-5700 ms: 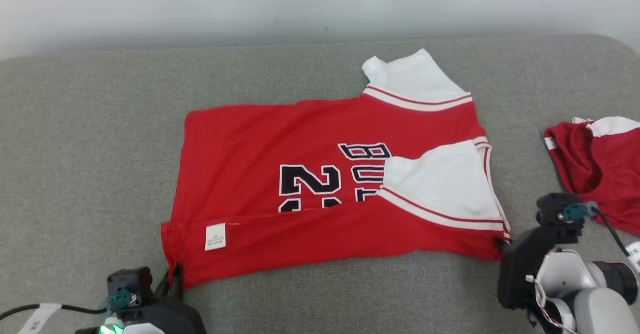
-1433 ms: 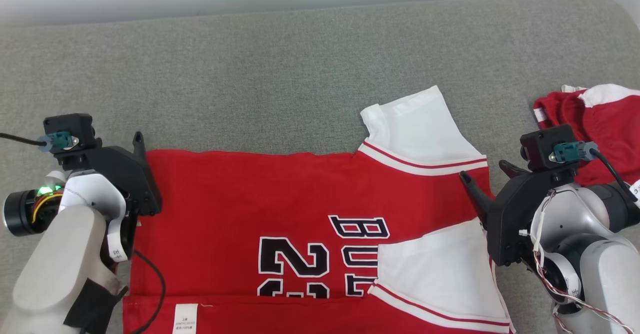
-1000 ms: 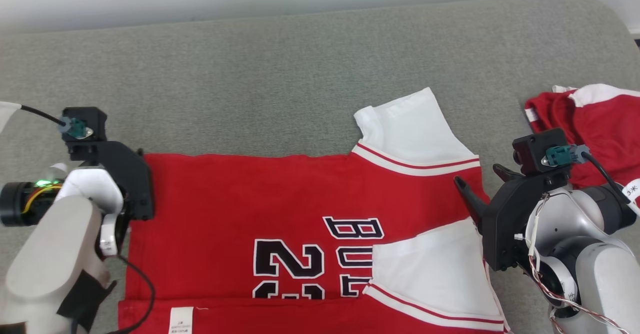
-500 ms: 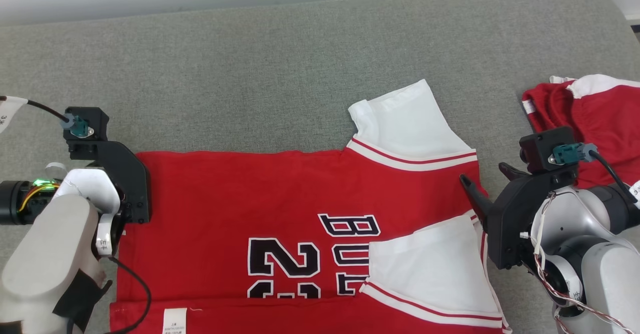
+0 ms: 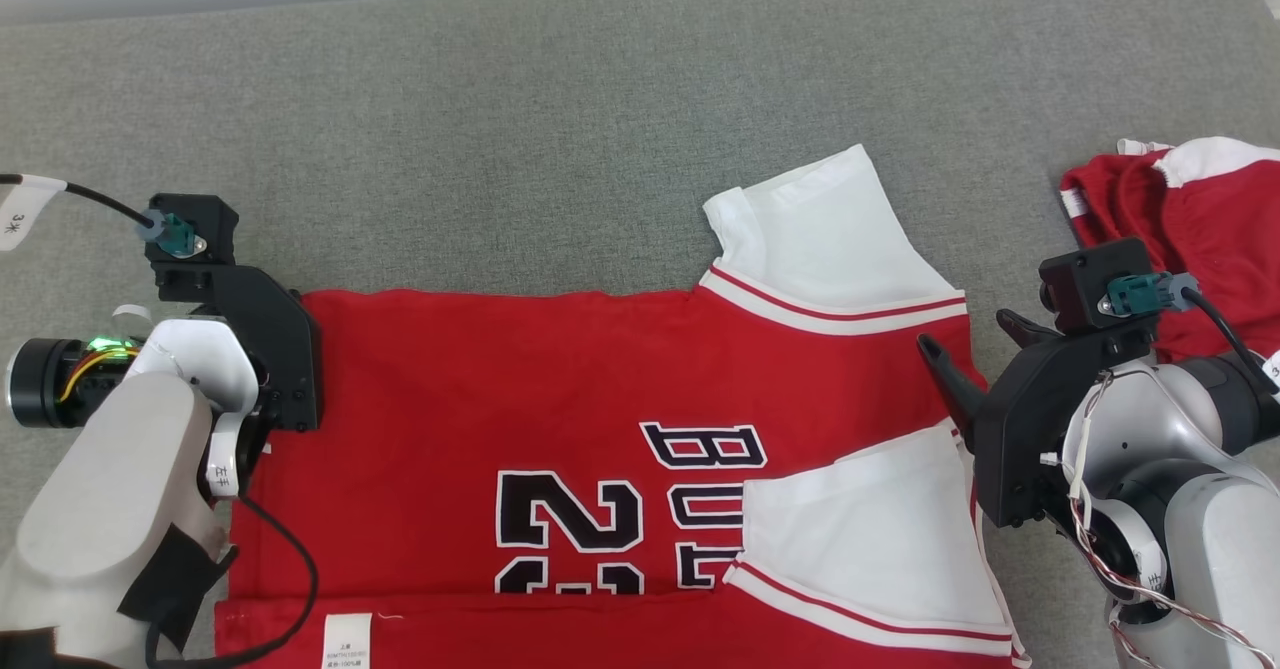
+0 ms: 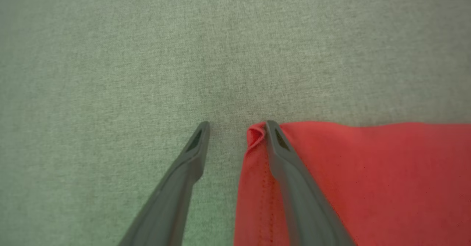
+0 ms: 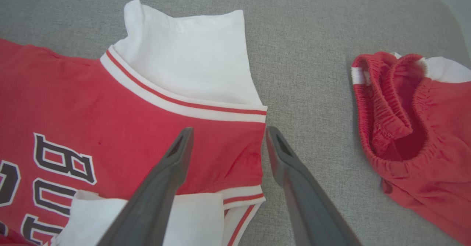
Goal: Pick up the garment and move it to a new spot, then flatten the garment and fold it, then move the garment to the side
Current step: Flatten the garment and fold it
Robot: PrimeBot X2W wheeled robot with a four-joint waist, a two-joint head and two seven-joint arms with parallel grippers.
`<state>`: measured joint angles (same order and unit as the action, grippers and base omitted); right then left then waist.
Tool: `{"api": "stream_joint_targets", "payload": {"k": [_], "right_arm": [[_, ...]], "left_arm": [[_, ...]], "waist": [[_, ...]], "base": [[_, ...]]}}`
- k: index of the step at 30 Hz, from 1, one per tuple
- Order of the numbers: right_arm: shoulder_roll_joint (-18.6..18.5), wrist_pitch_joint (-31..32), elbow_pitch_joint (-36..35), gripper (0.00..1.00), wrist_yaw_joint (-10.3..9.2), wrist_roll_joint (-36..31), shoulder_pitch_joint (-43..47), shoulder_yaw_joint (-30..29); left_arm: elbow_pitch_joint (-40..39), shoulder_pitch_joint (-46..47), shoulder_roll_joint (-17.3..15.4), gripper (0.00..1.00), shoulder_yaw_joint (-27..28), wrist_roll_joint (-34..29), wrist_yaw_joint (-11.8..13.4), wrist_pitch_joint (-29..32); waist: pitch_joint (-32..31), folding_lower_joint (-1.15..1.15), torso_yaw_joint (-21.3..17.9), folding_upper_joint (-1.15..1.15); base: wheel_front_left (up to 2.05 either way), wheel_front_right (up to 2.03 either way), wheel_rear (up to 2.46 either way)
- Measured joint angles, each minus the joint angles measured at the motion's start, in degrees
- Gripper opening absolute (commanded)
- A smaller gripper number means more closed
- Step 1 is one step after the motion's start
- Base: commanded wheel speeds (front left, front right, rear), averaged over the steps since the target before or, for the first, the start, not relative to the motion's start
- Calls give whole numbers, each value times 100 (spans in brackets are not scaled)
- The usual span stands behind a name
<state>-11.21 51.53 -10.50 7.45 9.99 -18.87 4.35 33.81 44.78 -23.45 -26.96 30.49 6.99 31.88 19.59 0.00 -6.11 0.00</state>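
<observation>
Red jersey (image 5: 600,419) lies flat on the grey cushion (image 5: 500,129), long axis left-right: hem at robot's left, white sleeves (image 5: 820,229) at right. Left gripper (image 6: 237,128) has jaws apart at the jersey's far hem corner. The wrist view catches that corner curled against one finger (image 6: 283,157), which the head view hides behind the wrist. Right gripper (image 7: 228,135) is open, astride the jersey's shoulder edge. Red shorts (image 7: 408,128) lie right of the jersey - elastic waistband clear from the right wrist.
</observation>
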Motion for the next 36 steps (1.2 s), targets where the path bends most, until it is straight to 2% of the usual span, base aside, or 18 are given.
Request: {"api": "stream_joint_targets", "payload": {"k": [2, 3, 5, 7, 8, 9, 15, 19, 25, 36], "right_arm": [[1, 8, 2, 100, 0, 0, -2, 4], [1, 8, 2, 100, 0, 0, -3, 5], [1, 9, 2, 100, 0, 0, -5, 0], [1, 13, 2, 100, 0, 0, -13, -3], [-2, 26, 2, 100, 0, 0, -20, 0], [-21, 52, 4, 100, 0, 0, -34, 21], [-203, 197, 47, 100, 0, -7, -469, 189], [-334, 414, 381, 100, 0, -58, -1014, 210], [-478, 532, 1468, 100, 0, -258, -1919, 300], [-292, -256, 3326, 100, 0, -547, -3164, 201]], "left_arm": [[18, 10, -9, 55, -22, 0, -3, 53], [20, 13, -7, 47, -32, 1, -24, 76], [18, 18, -3, 38, -41, 14, -41, 98], [18, 27, -2, 18, -56, 36, -53, 116], [18, 36, 2, 4, -63, 43, -77, 130], [18, 46, 8, 0, -66, 55, -94, 151], [-11, 52, -10, 0, 58, 182, -91, 78], [-85, 38, -33, 0, 205, 367, -68, -30], [-236, 47, -107, 0, 326, 437, -48, -103], [-455, 107, -101, 0, 408, 541, -54, -265]], "waist": [[7, 0, -14, 0], [12, 0, -19, 0], [24, 0, -25, 0], [37, 0, -22, 0], [42, 0, -19, 0], [47, 0, -16, 0], [86, 0, -19, 0], [130, 0, -21, 0], [262, 0, -7, 0], [463, 1, 183, 0]], "base": [[0, 0, 0], [0, 0, 0], [0, 0, 0], [0, 0, 0], [0, 0, 0], [0, 0, 0], [0, 0, 0], [0, 0, 0], [0, 0, 0], [0, 0, 0]]}}
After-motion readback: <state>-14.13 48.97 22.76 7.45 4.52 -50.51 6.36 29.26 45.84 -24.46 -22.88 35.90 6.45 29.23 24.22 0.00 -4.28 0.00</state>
